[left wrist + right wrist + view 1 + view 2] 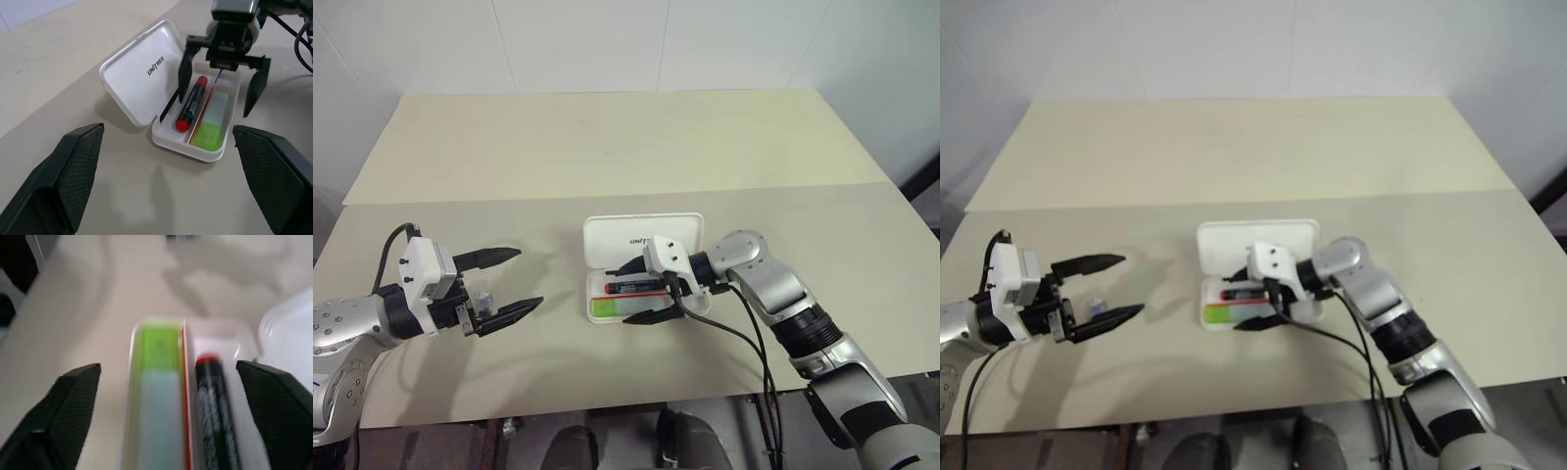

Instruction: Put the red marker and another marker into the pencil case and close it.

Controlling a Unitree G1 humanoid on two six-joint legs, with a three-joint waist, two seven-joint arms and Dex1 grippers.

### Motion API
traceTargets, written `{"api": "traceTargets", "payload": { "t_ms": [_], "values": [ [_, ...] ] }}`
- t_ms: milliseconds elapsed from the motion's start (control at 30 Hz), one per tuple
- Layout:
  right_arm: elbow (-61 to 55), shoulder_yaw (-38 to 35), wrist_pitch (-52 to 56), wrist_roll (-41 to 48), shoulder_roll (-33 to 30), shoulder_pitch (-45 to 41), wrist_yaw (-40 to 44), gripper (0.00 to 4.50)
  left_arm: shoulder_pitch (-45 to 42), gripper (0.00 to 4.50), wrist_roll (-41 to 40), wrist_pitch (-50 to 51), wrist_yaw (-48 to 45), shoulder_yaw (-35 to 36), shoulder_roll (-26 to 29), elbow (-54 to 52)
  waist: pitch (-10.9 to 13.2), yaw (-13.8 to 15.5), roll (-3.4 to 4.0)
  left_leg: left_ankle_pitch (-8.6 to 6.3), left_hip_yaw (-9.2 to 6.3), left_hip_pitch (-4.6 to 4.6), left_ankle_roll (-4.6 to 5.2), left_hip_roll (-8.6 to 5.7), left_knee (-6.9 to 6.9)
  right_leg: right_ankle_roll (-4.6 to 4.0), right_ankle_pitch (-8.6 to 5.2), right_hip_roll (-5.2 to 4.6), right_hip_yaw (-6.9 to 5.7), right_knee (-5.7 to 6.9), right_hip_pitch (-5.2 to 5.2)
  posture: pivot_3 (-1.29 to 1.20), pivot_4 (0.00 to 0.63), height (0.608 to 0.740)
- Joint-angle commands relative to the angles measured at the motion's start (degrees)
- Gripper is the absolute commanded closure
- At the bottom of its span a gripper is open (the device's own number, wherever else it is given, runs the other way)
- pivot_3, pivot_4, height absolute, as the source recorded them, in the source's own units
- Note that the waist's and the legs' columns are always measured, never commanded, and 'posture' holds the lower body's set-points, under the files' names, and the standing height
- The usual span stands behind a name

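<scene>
both markers lay inside the case [205,147]: red marker [191,103] beside green marker [211,128]. my right claw [644,291] stood open over them, empty. left claw [505,283] open, apart. lid [142,73] upright; advised withdrawing before closing.

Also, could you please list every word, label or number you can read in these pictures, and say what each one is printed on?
"UNITREE": dark lettering on the open lid of the white pencil case.
The black middle of the red marker carries a label, but its print is too small to read.
The green marker shows no readable text.
</scene>
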Motion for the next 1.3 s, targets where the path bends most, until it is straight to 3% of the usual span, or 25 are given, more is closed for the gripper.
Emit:
{"api": "traceTargets", "payload": {
  "t_ms": [33, 200, 333, 433, 600, 733, 900, 1133, 1300],
  "values": [
    [-6.2, -6.04, 6.52, 10.24, 0.7, -0.84, 2.5, 0.03, -0.38, 0.0, -0.65, -0.29, 0.23, 0.33, 0.12, -1.6, 0.01, 0.01, 0.01, 0.0, -0.01, 0.0, 0.0, 0.0, 0.0, 0.0, 0.0, 0.0, 0.0, 0.0, 0.0, 0.0, 0.15, 0.74],
    [-11.4, -10.49, 12.87, 19.98, -2.9, 1.63, 7.33, 0.03, 1.12, 0.0, -0.64, -0.13, 0.86, 1.04, -0.46, -2.46, 0.0, 0.19, 0.0, -0.03, -0.07, -0.02, 0.03, 0.0, -0.02, 0.0, 0.0, -0.01, -0.03, 0.01, 0.0, 0.0, 0.15, 0.74],
    [-11.54, -17.97, 16.5, 26.41, -5.91, 0.83, 6.04, 0.03, 5.23, 0.0, 0.25, -0.95, 3.86, 4.22, -2.59, -3.83, 0.03, 0.06, 0.04, -0.11, -0.03, -0.02, 0.1, -0.01, -0.02, 0.0, 0.0, -0.02, -0.01, 0.0, -0.01, 0.0, 0.15, 0.74],
    [-8.37, -21.85, 14.29, 26.07, -8.08, -1.13, 5.08, 0.03, 8.13, 0.0, 1.63, -2.08, 7.58, 7.12, -5.07, -4.22, 0.02, -0.03, 0.03, -0.14, -0.02, 0.0, 0.08, 0.0, -0.02, 0.0, 0.0, -0.01, -0.01, -0.01, -0.01, 0.0, 0.15, 0.74],
    [5.41, -25.48, 1.58, 18.64, -12.48, -6.33, 5.15, 0.03, 11.0, 0.0, 4.34, -3.27, 19.41, 11.07, -13.42, -5.51, -0.05, 0.15, -0.08, -0.15, 0.04, 0.04, 0.08, 0.0, -0.01, 0.0, 0.0, -0.02, 0.02, -0.02, -0.01, 0.0, 0.15, 0.74],
    [18.32, -25.85, -9.21, 12.7, -16.47, -10.62, 7.61, 0.03, 15.07, 0.0, 14.23, -6.39, 30.05, 7.17, -22.24, -6.8, -0.07, 0.16, -0.12, -0.15, 0.12, 0.01, 0.11, -0.09, 0.04, 0.01, 0.02, -0.15, 0.03, -0.04, 0.01, 0.0, 0.15, 0.74],
    [22.44, -25.01, -12.78, 11.58, -15.23, -13.03, 9.13, 0.03, 15.12, 0.0, 18.72, -7.14, 36.67, -0.4, -30.18, -6.34, -0.07, 0.1, -0.11, -0.15, 0.21, 0.03, 0.11, -0.02, 0.03, 0.02, 0.02, -0.09, -0.01, -0.07, 0.01, 0.0, 0.15, 0.74],
    [19.35, -24.62, -11.65, 11.94, -13.36, -13.18, 9.41, 0.03, 11.24, 0.0, 23.71, -6.13, 44.93, -6.18, -36.33, -3.82, -0.08, 0.19, -0.13, -0.14, 0.19, 0.02, 0.12, 0.01, 0.11, 0.02, 0.02, -0.12, -0.01, -0.05, 0.04, 0.0, 0.15, 0.74],
    [18.06, -25.1, -10.31, 12.32, -14.09, -13.23, 9.74, 0.03, 11.1, 0.0, 26.05, -5.15, 48.13, -7.39, -37.07, -3.77, -0.08, 0.16, -0.13, -0.14, 0.16, 0.03, 0.13, 0.02, 0.11, 0.02, 0.02, -0.11, -0.05, -0.05, 0.03, 0.0, 0.15, 0.74]
  ]
}}
